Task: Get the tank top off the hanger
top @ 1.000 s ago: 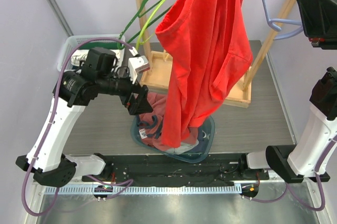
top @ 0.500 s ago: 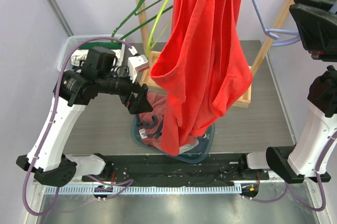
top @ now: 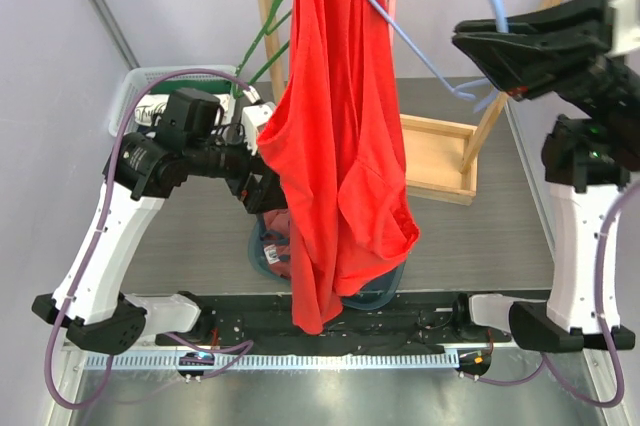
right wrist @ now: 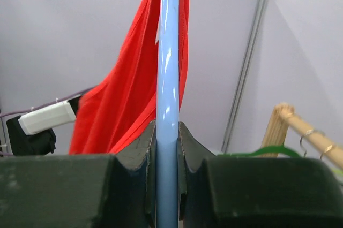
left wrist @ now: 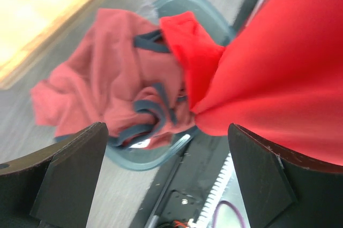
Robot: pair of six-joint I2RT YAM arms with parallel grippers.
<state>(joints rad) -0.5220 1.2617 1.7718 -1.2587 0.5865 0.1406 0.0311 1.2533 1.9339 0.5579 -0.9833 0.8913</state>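
Overhead, right end effector [right wrist: 167, 131] grips hanger [right wrist: 168, 51]; tank top [top: 340, 146] hangs beside wide-open left end effector [left wrist: 165, 131].

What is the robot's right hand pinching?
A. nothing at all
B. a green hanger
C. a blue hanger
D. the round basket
C: in the right wrist view, the right gripper has its two fingers closed tight on the thin bar of the blue hanger, which runs straight up between them.
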